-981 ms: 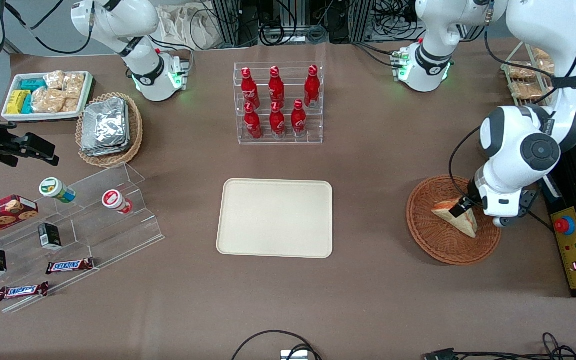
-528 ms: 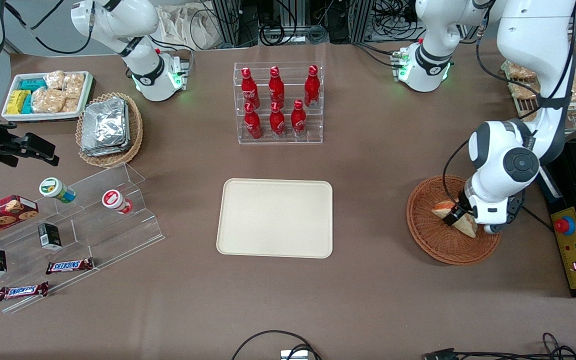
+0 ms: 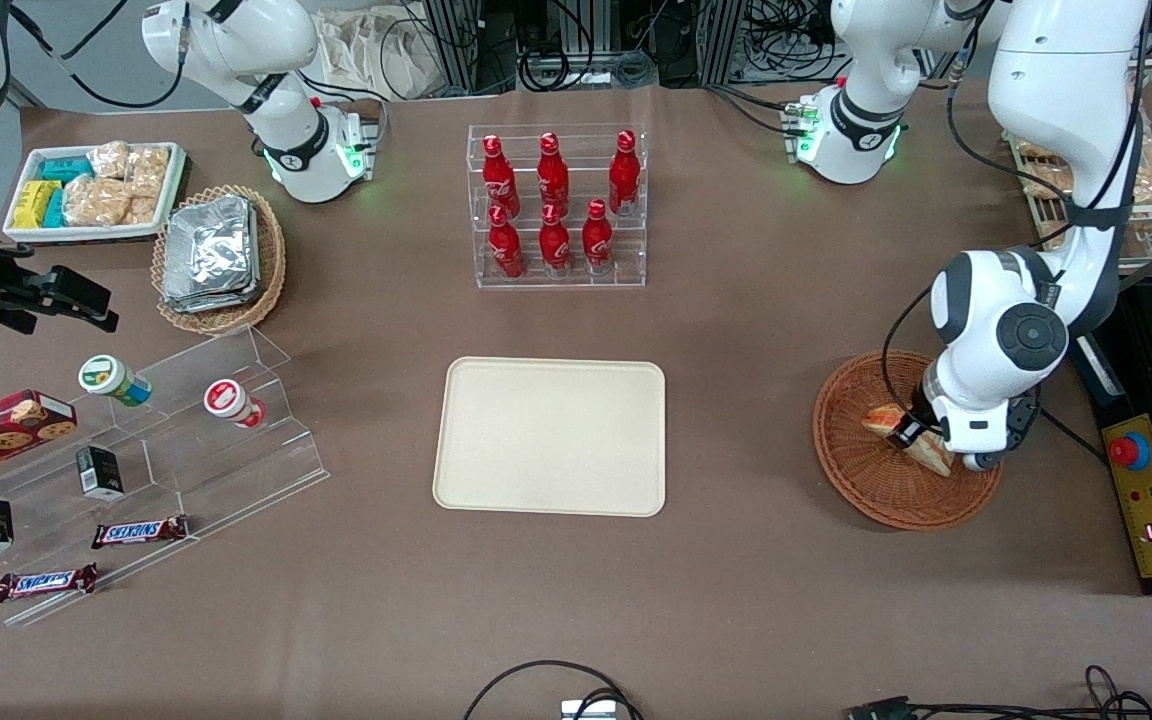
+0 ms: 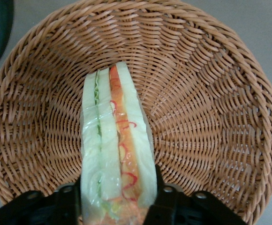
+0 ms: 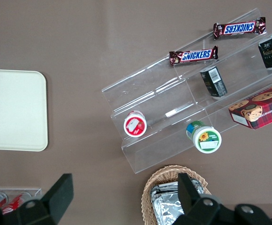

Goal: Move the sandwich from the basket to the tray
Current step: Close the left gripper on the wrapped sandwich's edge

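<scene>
The sandwich (image 3: 932, 457) is a wrapped white-bread wedge with orange and green filling, and it lies in the round reddish-brown wicker basket (image 3: 866, 480) at the working arm's end of the table. My gripper (image 3: 910, 434) is down in the basket, shut on the sandwich. In the left wrist view the sandwich (image 4: 115, 140) runs between the two black fingers (image 4: 162, 199), which press on both of its bread faces, with the basket's weave (image 4: 211, 117) all around. The cream tray (image 3: 550, 436) lies bare at the table's middle, toward the parked arm from the basket.
A clear rack of red bottles (image 3: 558, 205) stands farther from the camera than the tray. A control box with a red button (image 3: 1131, 450) sits beside the basket at the table's end. A clear stepped shelf (image 3: 186, 440) with snacks is toward the parked arm's end.
The gripper has come lower onto the sandwich. The sandwich has shifted slightly in the basket.
</scene>
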{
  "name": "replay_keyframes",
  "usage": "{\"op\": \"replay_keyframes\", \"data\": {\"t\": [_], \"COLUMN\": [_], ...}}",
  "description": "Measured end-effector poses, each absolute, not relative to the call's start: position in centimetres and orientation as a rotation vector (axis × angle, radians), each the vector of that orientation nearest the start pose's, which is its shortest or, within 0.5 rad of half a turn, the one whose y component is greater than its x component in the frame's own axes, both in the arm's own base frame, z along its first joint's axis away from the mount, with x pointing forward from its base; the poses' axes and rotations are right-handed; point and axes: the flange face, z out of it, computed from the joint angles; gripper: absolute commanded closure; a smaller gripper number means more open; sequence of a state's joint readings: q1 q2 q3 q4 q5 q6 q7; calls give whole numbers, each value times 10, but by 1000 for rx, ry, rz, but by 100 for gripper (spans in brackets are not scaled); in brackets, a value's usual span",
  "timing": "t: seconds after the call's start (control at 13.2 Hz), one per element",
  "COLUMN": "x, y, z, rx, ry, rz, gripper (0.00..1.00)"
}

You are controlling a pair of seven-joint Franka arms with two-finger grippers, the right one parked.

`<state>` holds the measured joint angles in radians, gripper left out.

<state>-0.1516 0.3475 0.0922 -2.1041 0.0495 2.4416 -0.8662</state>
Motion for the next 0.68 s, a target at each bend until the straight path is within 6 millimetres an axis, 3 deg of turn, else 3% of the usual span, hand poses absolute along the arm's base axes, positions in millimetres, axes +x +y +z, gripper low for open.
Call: {"op": "replay_keyframes", "data": {"t": [0.3, 0.45, 0.68], "x": [583, 588, 593], "y": [-36, -38, -56], "z": [271, 309, 395], "rx": [-2872, -2907, -2979], "ry": [-1128, -1089, -938], "rz": [-51, -105, -151], "gripper": [100, 100, 100]}}
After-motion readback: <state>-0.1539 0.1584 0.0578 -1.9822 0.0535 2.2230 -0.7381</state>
